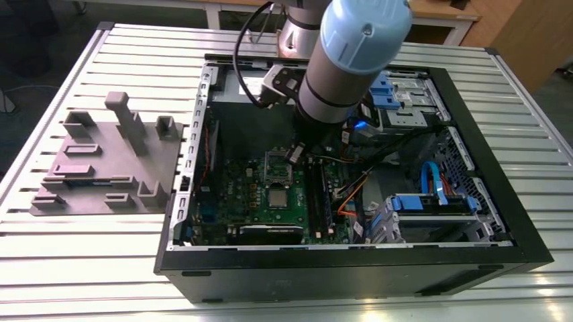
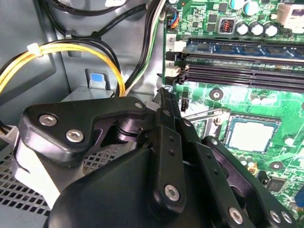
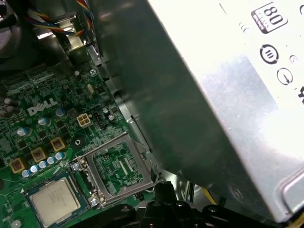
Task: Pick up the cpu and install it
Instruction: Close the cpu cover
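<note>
We see a slatted metal table [image 1: 80,80] that carries an open computer case [image 1: 358,268], lying on its side. On the exterior view's left, beside the case, stands a purple-grey plastic tray [image 1: 98,168] with upright blocks. The robot arm [image 1: 353,60] reaches down into the case from above.

Inside the case lies the green motherboard [image 1: 241,194]. In the first wrist view a big grey metal box [image 3: 228,109] with a white label stands close above the board. In the second wrist view we see yellow and black cables [image 2: 61,50] on the case wall, and long memory slots [image 2: 237,61] on the board.

The gripper [image 2: 164,95] hangs above the board, near the socket. In the second wrist view its black fingers [image 2: 167,123] come together to one narrow tip, so we judge them closed, with nothing between them.

The cpu [image 3: 56,202] sits flat in its socket on the motherboard; we find it also in the exterior view [image 1: 278,199] and in the second wrist view [image 2: 251,134]. Its silver-grey top is uncovered. Just beside it the metal socket frame [image 3: 118,168] is swung open and lies on the board. The gripper does not touch the cpu.
</note>
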